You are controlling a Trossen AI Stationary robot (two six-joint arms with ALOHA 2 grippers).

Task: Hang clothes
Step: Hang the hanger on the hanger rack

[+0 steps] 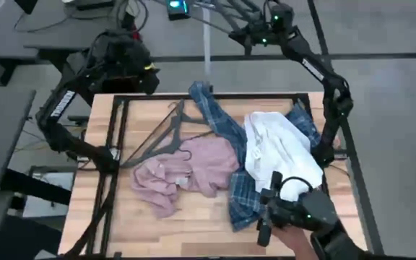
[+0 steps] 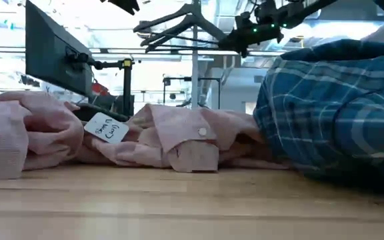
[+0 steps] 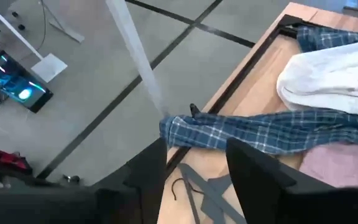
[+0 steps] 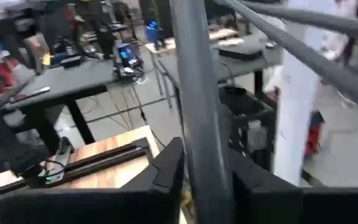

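Note:
Three shirts lie heaped on the table: a white one (image 1: 280,144) on top of a blue-and-white plaid one (image 1: 222,119), and a pink one (image 1: 186,170) beside them. The pink (image 2: 159,137) and plaid (image 2: 332,113) shirts also show in the low view. One plaid sleeve (image 3: 229,134) hangs over the far edge. My right gripper (image 1: 245,32) is high beyond the far edge, shut on a grey hanger (image 2: 179,23). My left gripper (image 1: 146,76) is open and empty above the far left corner. My right gripper pinches a grey bar of the hanger (image 4: 194,124) between its two fingers. The bar runs forward out of the gap, along the fingers. The hanger is lifted clear, high above the table's far edge.
Several grey hangers (image 1: 165,133) lie on the table's far left, next to the pink shirt. A pale upright pole (image 1: 208,50) stands just beyond the far edge. A dark device with a green light (image 1: 295,213) and a person's hand (image 1: 295,242) are at the near right corner.

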